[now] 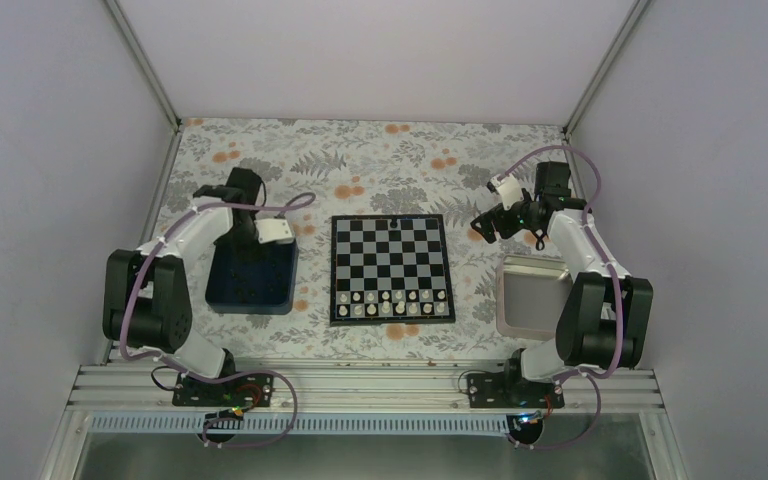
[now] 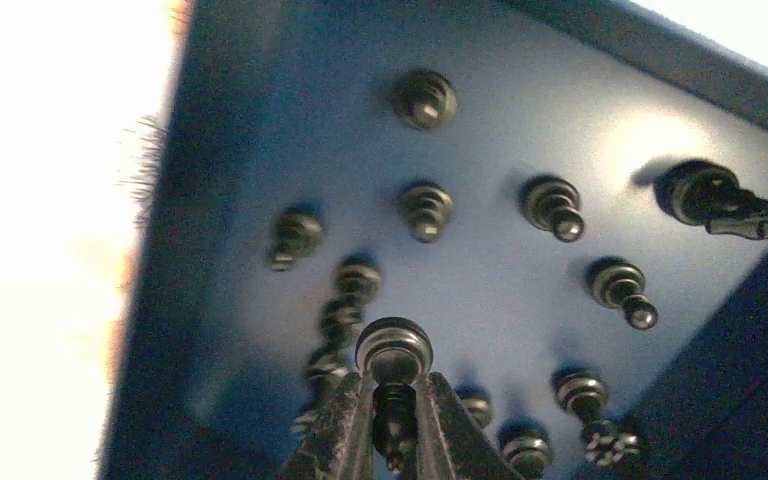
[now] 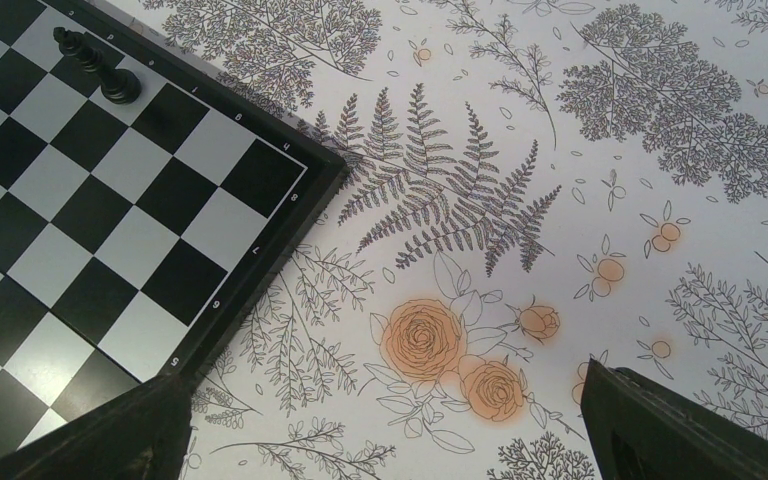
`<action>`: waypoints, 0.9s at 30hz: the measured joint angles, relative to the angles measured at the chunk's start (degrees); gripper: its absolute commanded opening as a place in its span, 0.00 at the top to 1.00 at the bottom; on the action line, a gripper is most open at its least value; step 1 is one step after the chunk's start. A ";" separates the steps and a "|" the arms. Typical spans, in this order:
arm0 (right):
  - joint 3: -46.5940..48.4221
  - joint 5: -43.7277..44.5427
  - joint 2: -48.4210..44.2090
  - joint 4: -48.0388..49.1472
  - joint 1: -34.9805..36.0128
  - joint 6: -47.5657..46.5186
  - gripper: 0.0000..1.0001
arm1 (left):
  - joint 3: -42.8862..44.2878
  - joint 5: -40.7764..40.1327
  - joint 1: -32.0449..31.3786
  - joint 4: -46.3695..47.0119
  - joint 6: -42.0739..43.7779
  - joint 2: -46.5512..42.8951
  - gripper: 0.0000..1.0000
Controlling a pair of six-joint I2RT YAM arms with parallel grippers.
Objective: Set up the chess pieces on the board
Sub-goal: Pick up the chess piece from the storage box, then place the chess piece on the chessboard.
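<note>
Blue tray (image 2: pixel 210 180): walls close at the left and far edges; loose pieces (image 2: pixel 552 205) crowd the floor, with narrow gaps between them.
Left gripper (image 2: pixel 395 430): pinched tight on 1 held piece (image 2: pixel 393 350) inside the tray, its long axis along the fingers, base outward.
Board (image 3: pixel 110 230): 1 lone piece (image 3: pixel 95 65) stands upright on the far edge row.
Right gripper (image 3: pixel 385 430): spread wide, empty, over the cloth (image 3: pixel 580 200) beside the board's corner.

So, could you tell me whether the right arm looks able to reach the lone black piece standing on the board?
Probably yes. The right gripper hangs open just beyond the board's far corner, and only bare squares lie between it and the black piece; nothing blocks the way.
</note>
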 measured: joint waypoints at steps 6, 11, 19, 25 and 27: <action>0.00 0.00 0.02 0.00 0.00 -0.26 0.00 | 14.73 1.05 -2.19 -6.54 -0.04 0.00 0.89; -0.02 0.02 0.02 -0.02 0.00 -0.44 0.00 | 28.41 1.92 -7.80 -9.25 -0.94 2.99 0.88; 0.00 0.04 0.02 -0.07 0.00 -0.48 0.00 | 41.13 2.43 -17.33 -10.12 -2.60 19.04 0.87; 0.00 0.09 0.09 -0.28 0.00 -0.61 0.00 | 48.92 2.60 -21.22 -10.93 -3.06 27.65 0.87; 0.00 0.11 0.15 -0.33 0.00 -0.66 0.00 | 50.90 2.60 -22.18 -11.23 -3.08 29.29 0.87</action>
